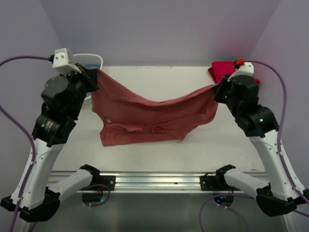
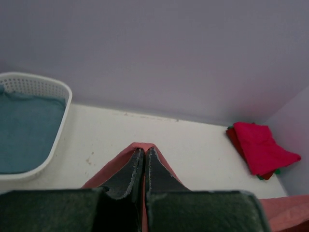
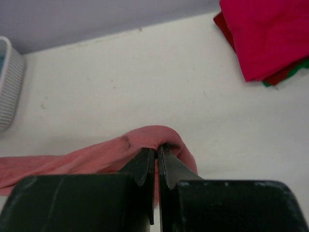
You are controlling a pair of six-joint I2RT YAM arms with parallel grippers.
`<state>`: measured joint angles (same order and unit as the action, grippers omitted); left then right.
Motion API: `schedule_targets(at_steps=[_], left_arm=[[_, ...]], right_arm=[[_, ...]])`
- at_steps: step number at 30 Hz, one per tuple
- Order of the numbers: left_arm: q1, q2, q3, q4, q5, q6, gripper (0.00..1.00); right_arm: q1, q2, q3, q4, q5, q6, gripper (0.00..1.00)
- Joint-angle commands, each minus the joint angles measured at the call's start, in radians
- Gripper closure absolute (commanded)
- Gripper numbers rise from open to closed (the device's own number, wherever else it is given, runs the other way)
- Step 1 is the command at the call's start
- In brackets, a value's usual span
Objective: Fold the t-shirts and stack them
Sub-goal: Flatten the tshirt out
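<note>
Sagging between left gripper point(image 1: 94, 77) and right gripper point(image 1: 217, 90), both clamping its edges: salmon-red t-shirt point(image 1: 145, 118), open table point(image 1: 159, 79) beyond.

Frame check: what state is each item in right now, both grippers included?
salmon-red t-shirt: unfolded, strung between both grippers, middle sagging, lower edge on the table.
left gripper: jaws shut on the salmon-red t-shirt.
right gripper: jaws shut on the salmon-red t-shirt.
crimson-pink t-shirt: folded, lying at the table's far right.
green t-shirt: beneath it, only an edge showing.
basket: upright, teal cloth inside.
</note>
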<state>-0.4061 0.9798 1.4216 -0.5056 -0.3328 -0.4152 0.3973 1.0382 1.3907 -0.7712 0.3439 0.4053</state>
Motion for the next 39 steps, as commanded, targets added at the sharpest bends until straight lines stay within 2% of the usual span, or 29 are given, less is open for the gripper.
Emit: schedule_targets(at_steps=[1, 3, 7, 10, 12, 16, 20, 26, 30, 32, 34, 36, 39], left_arm=[[0.006, -0.085, 0.181, 0.019, 0.078, 0.107, 1.0], [0.007, -0.139, 0.233, 0.019, 0.15, 0.122, 1.0], [0.016, -0.223, 0.411, -0.005, 0.291, 0.164, 1.0], [0.101, -0.262, 0.515, -0.048, 0.396, 0.158, 1.0], [0.154, -0.294, 0.514, -0.03, 0.487, 0.136, 1.0], [0.249, -0.276, 0.502, -0.014, 0.583, 0.104, 1.0], [0.283, -0.137, 0.476, -0.014, 0.56, 0.124, 1.0], [0.283, 0.135, 0.402, 0.025, 0.437, 0.179, 1.0], [0.282, 0.322, 0.488, 0.006, 0.393, 0.199, 1.0], [0.279, 0.377, 0.513, -0.005, 0.39, 0.197, 1.0], [0.268, 0.373, 0.517, -0.011, 0.373, 0.207, 1.0], [0.219, 0.298, 0.484, 0.005, 0.304, 0.226, 1.0], [0.15, 0.108, 0.372, 0.053, 0.272, 0.253, 1.0]], right_arm=[[-0.003, -0.082, 0.163, 0.038, -0.029, -0.074, 1.0], [-0.003, -0.131, 0.238, 0.044, -0.046, -0.101, 1.0], [-0.003, -0.285, 0.283, 0.113, -0.115, -0.161, 1.0], [-0.006, -0.392, 0.292, 0.173, -0.134, -0.187, 1.0], [-0.012, -0.392, 0.352, 0.136, -0.108, -0.197, 1.0], [-0.023, -0.264, 0.522, -0.025, -0.069, -0.214, 1.0], [-0.021, -0.054, 0.593, -0.131, 0.035, -0.229, 1.0], [-0.021, 0.172, 0.556, -0.103, 0.092, -0.235, 1.0], [-0.023, 0.374, 0.62, -0.085, 0.092, -0.241, 1.0], [-0.023, 0.423, 0.68, -0.089, 0.07, -0.243, 1.0], [-0.021, 0.457, 0.714, -0.102, 0.047, -0.247, 1.0], [-0.021, 0.424, 0.723, -0.106, 0.02, -0.234, 1.0], [-0.015, 0.226, 0.555, 0.018, -0.016, -0.247, 1.0]])
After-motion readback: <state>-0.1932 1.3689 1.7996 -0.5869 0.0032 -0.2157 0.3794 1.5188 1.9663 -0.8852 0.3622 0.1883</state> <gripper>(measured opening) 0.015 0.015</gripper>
